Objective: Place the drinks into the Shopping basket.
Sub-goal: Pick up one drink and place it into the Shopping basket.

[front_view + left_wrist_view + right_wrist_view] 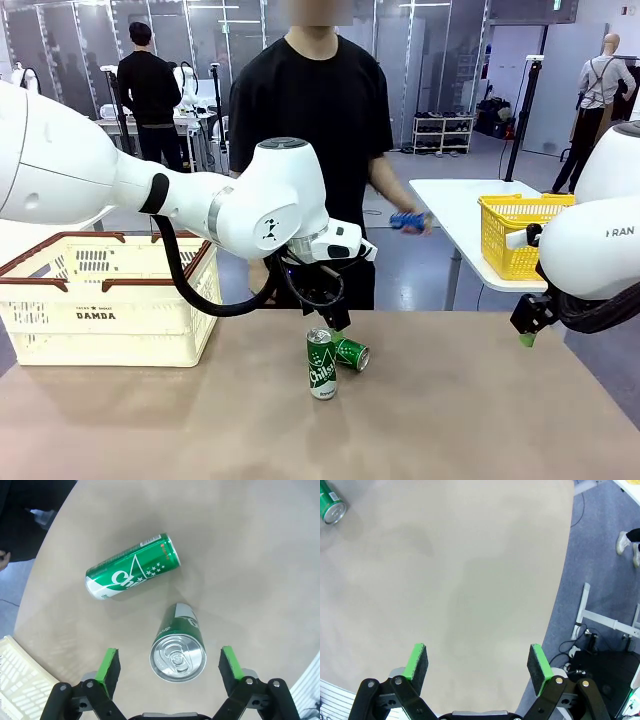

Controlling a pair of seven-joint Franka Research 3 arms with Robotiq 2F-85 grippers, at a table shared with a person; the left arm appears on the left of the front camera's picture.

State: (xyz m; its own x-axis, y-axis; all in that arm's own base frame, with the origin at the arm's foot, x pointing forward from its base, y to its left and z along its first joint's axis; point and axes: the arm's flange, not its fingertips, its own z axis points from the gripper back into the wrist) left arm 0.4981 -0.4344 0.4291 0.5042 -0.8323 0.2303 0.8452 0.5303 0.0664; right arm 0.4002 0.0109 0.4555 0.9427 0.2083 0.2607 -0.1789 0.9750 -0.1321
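Spread wide at either side of the upright green can (178,656) at the middle of the table (450,420), not touching: left gripper (169,655) jaws. Just beside, apart, on its side: 2nd green can (132,567). Near the right edge, likewise spread, holding nothing: right gripper (477,652). At far left: Shopping basket (60,283). In the person's hand (422,222): blue can (404,219)

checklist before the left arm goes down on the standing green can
1. Left pincer open: ok.
2. Upright green metal can centred between its green pads: ok.
3. Lying green can apart from the upright one: ok, a gap shows in the left wrist view.
4. Right pincer open and off to the side of both cans: ok.
5. Cream-white plastic shopping basket with brown rim has room inside: cannot tell.
6. Slim blue can set down for pickup: not ok, it is in the person's hand.
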